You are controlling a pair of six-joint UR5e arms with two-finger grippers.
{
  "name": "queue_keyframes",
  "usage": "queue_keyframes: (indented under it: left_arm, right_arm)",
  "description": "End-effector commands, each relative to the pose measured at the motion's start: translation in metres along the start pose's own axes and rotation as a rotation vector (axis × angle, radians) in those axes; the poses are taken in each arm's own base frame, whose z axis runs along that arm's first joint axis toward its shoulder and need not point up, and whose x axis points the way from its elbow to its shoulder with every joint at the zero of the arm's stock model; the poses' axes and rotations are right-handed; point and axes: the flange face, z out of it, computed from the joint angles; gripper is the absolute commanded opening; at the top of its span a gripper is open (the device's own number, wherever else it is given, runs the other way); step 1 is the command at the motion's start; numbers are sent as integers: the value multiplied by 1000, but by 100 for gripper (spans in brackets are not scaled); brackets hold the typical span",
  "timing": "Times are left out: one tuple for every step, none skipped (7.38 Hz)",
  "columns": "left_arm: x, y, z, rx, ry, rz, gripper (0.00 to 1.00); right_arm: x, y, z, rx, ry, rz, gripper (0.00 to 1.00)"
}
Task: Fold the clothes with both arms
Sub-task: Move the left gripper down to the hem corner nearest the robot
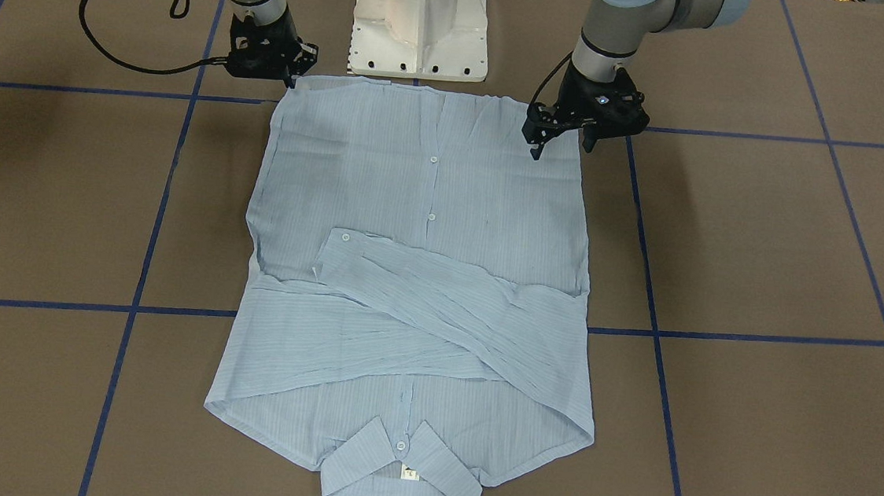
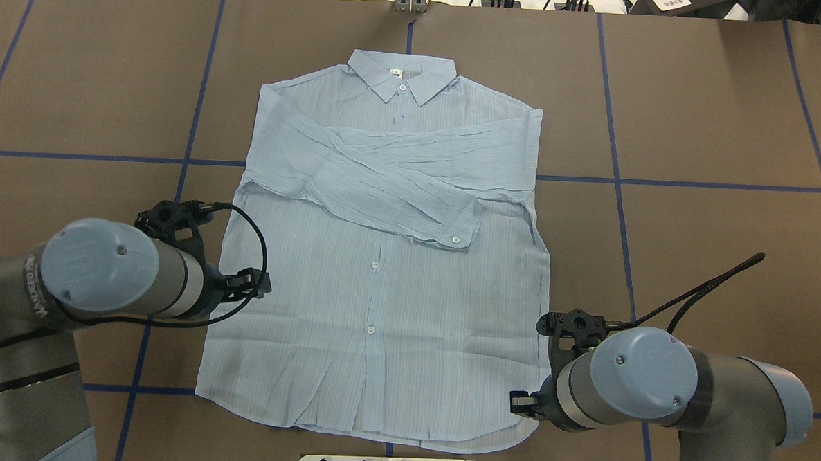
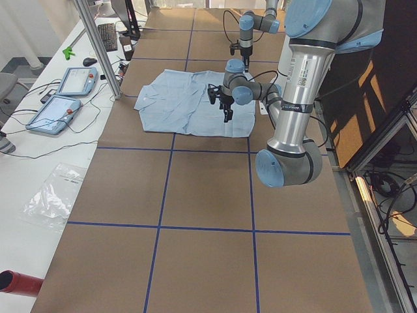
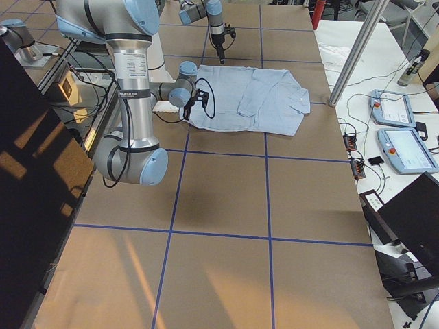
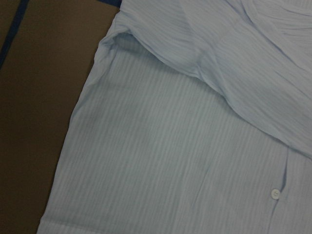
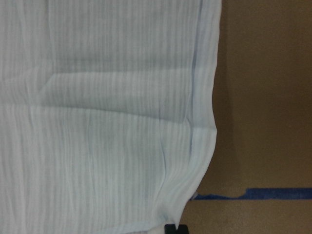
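Evidently left tool (image 1: 562,145) overhangs shirt (image 1: 422,199) edge; right tool (image 1: 288,75) at corner.

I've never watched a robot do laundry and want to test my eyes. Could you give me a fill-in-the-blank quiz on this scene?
The shirt lies flat with both ___ folded across its front.
Its collar points ___ from the robot's white base.
The brown table carries ___ tape lines.
Missing words: sleeves; away; blue.
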Motion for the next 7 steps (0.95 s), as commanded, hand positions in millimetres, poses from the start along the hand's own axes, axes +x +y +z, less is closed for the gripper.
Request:
queue_keyframes:
  left_arm:
    - [-30, 51, 30, -53, -68, -8, 96]
    - [-31, 74, 38, -80, -81, -9, 94]
    - [-31, 86, 41, -96, -87, 2, 93]
    - [-31, 91, 42, -103, -88, 7, 91]
    - [-30, 90, 41, -102, -85, 6, 89]
    - [-29, 90, 41, -103, -87, 6, 87]
    - [-33, 90, 43, -104, -94, 7, 86]
  right_arm:
    - [-8, -2, -8, 9, -23, -1, 0]
    - [-8, -2, -8, 11, -23, 0, 0]
    - [-7, -5, -11, 12, -27, 4, 0]
    - [-8, -6, -12, 15, -30, 5, 0]
    - [-7, -8, -14, 19, -32, 7, 0]
    - [-7, -8, -18, 20, -39, 9, 0]
    - [-7, -9, -20, 21, -39, 11, 0]
